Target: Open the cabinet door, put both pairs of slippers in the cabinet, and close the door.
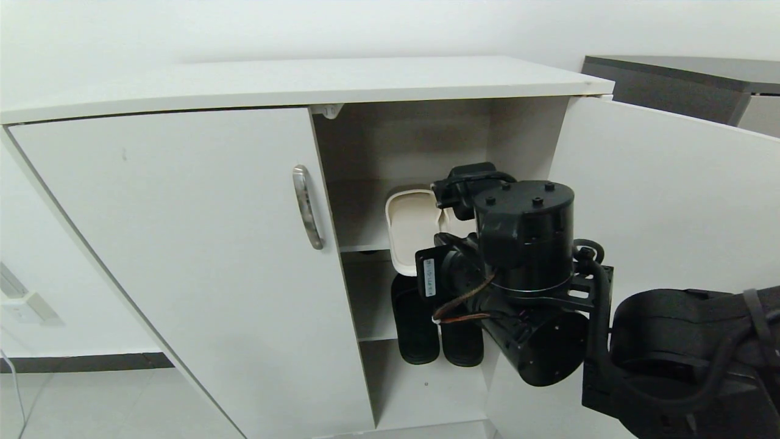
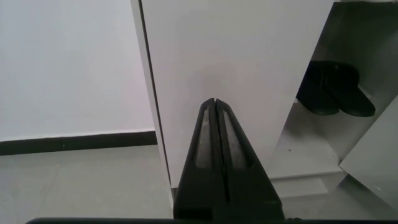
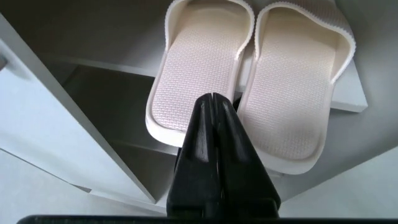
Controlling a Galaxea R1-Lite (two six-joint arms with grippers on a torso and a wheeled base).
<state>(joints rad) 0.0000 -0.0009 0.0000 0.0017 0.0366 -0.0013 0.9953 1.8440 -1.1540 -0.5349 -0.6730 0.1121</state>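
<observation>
The white cabinet [image 1: 304,79] has its right door [image 1: 670,201] swung open and its left door [image 1: 183,244] closed. A cream pair of slippers [image 1: 411,228] lies on the upper shelf, heels overhanging the shelf edge. My right gripper [image 3: 213,98] is shut and empty, its tip at the gap between the two cream slippers [image 3: 199,62]. A black pair of slippers [image 1: 420,323] sits on the shelf below. My right arm [image 1: 524,244] hangs before the opening and hides part of both pairs. My left gripper [image 2: 214,106] is shut, low down, facing the closed door; the black slippers [image 2: 336,90] show beside it.
A metal handle [image 1: 308,207] is on the closed left door. The bottom compartment floor [image 1: 426,390] is bare. A dark cabinet [image 1: 670,79] stands at the back right. Tiled floor [image 2: 81,180] spreads out to the cabinet's left.
</observation>
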